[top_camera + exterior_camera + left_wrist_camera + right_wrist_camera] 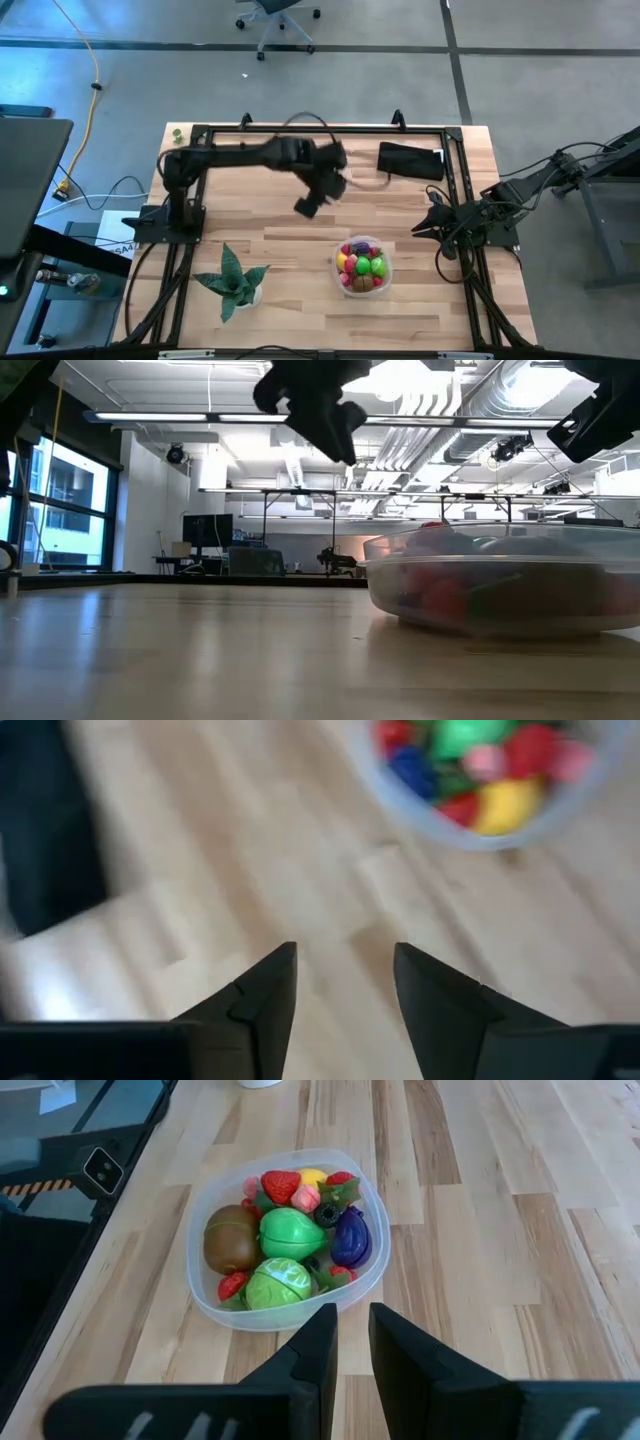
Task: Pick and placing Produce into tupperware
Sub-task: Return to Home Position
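The clear round tupperware (363,264) sits on the table's near middle part, filled with the produce (285,1235): brown, green, purple, yellow and small red pieces. It also shows in the low view (505,585) and in the left wrist view (480,775). My left gripper (345,982) is open and empty, raised above the table's middle (318,195), left of and beyond the tupperware. My right gripper (352,1335) waits at the table's right side (428,222), its fingers nearly together with a narrow gap, pointing toward the tupperware.
A green spiky potted plant (234,281) stands near the table's near left. A black rectangular pouch (410,160) lies at the far right of the table. Bare wood lies between the plant and the tupperware and under my left gripper.
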Controlling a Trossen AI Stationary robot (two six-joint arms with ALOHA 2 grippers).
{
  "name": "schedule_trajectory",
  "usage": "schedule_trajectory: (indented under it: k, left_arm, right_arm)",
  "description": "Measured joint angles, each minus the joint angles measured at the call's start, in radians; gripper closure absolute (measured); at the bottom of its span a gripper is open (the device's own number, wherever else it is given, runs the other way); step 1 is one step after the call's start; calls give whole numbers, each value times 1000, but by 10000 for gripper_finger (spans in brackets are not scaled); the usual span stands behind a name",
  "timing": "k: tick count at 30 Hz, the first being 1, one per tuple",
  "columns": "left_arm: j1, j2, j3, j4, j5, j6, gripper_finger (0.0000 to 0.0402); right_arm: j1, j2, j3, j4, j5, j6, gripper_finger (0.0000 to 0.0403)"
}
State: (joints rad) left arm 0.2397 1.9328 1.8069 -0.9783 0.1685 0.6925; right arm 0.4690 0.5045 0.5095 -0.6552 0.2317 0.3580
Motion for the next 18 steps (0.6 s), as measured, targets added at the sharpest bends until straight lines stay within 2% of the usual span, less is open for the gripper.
schedule_trajectory:
  k: [7,11,18]
  left_arm:
    - [139,-12,1,9,22,9,255]
    - [199,-20,1,-3,80,-8,259]
    - [232,-42,1,-3,168,-47,260]
  right_arm:
    - [0,0,0,0,0,0,352]
    - [0,0,0,0,0,0,352]
    - [0,0,0,0,0,0,352]
